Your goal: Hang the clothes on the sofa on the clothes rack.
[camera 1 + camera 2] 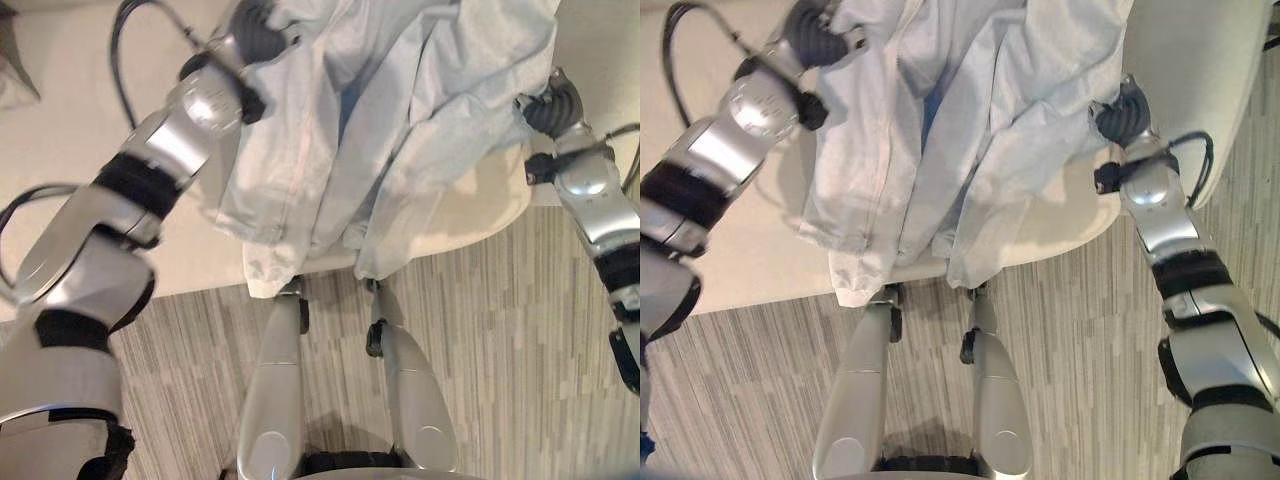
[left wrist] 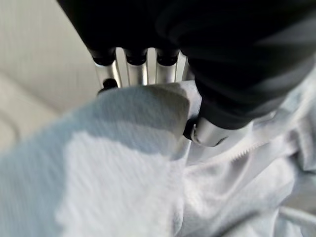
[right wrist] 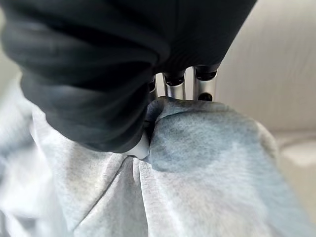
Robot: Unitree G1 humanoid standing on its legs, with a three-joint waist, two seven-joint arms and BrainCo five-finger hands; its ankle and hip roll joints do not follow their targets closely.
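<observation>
Left eye view, both hands (image 2: 148,74) (image 3: 182,84) gripping pale garment (image 1: 400,120), cream sofa (image 1: 60,150), striped floor (image 1: 520,340)

A cream sofa (image 1: 90,150) fills the far part of the scene, its rounded seat edge curving away to the right. Nearer lies a floor (image 1: 500,350) of grey striped planks, evenly lit, with soft shadow under the sofa's edge

Both arms reached forward and raised; the left hand (image 2: 217,74) and right hand (image 3: 98,84) each had fingers (image 2: 138,74) curled, pinching cloth.
</observation>
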